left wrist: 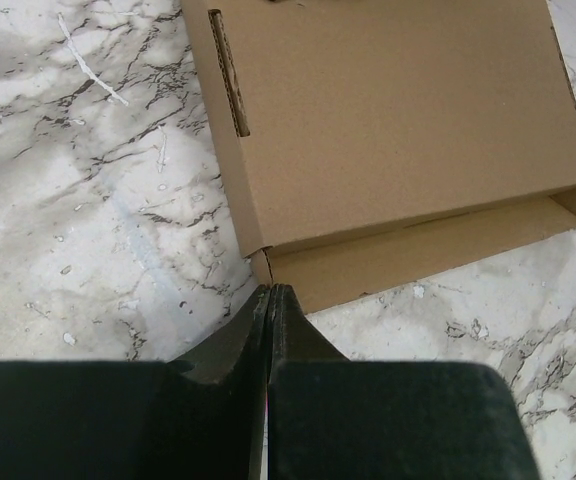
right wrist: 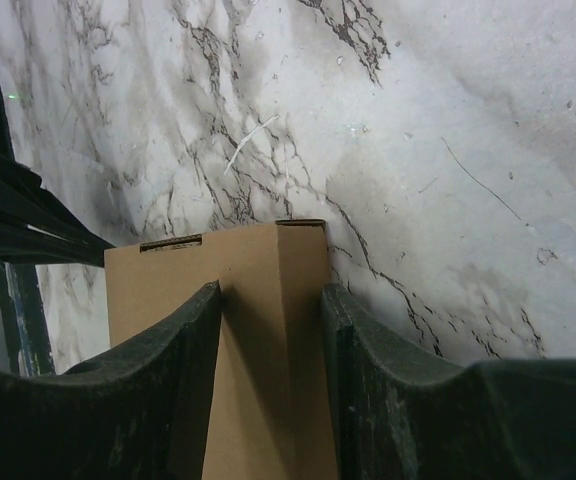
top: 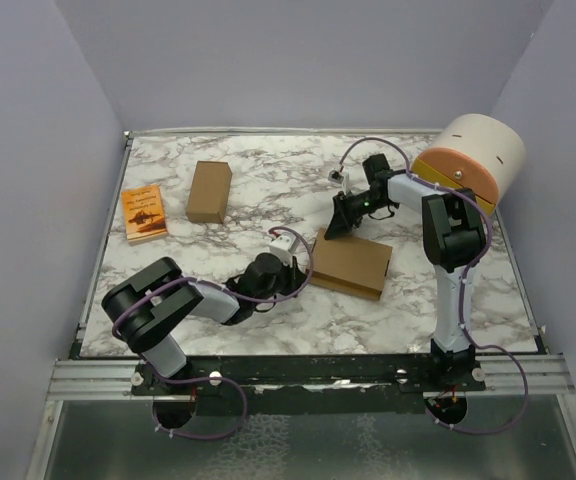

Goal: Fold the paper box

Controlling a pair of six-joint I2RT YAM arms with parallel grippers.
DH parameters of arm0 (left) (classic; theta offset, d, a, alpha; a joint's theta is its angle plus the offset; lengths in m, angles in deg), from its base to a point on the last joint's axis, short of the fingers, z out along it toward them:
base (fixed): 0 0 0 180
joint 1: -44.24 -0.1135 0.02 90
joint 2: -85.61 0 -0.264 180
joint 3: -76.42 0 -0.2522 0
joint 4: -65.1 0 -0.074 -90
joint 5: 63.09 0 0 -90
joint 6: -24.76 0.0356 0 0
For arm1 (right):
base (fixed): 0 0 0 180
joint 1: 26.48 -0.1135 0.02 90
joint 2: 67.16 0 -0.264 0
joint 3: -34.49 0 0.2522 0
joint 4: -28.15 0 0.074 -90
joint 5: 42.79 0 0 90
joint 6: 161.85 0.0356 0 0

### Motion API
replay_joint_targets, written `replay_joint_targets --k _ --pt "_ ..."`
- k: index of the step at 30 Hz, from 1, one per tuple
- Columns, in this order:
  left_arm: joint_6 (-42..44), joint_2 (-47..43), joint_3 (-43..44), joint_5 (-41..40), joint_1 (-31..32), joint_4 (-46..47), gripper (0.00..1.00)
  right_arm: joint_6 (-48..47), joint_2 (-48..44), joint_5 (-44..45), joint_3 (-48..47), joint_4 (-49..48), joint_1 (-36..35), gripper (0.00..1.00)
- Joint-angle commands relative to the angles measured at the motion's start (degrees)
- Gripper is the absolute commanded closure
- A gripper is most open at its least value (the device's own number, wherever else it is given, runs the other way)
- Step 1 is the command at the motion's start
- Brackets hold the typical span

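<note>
On table (top: 268,170), L jaws pressed together beside paper box (top: 351,262); R jaws straddle its corner, grip unclear.

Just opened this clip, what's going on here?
Both arms are on the paper box, a shallow, mostly formed box mid-table with one long flap lying open. The left gripper is shut, tips at the box's near corner beside that flap, nothing visible between them. The right gripper straddles a far corner of the box; whether it is clamped is unclear. A narrower box and an orange booklet lie apart on the left.
</note>
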Motion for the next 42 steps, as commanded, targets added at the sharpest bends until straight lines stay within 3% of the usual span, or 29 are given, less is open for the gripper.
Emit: replay_joint_targets --k 1,10,27,42 --pt "1.8 -0.7 3.1 -0.7 0.1 -5.9 1.00 0.0 0.1 -2.0 1.9 0.5 -0.6 0.61" --pt "4.9 -2.7 6.5 -4.4 1.0 -13.9 1.00 -0.3 -0.1 -2.4 2.8 0.7 -1.0 0.72" --pt "4.1 -4.9 14.3 -5.6 0.0 -26.2 1.00 -0.9 -1.2 -1.0 5.4 -0.5 -2.7 0.72" --pt "3.2 -5.0 17.2 -5.1 -1.2 -27.4 1.00 -0.8 -1.2 -1.2 6.6 -1.0 -3.9 0.72"
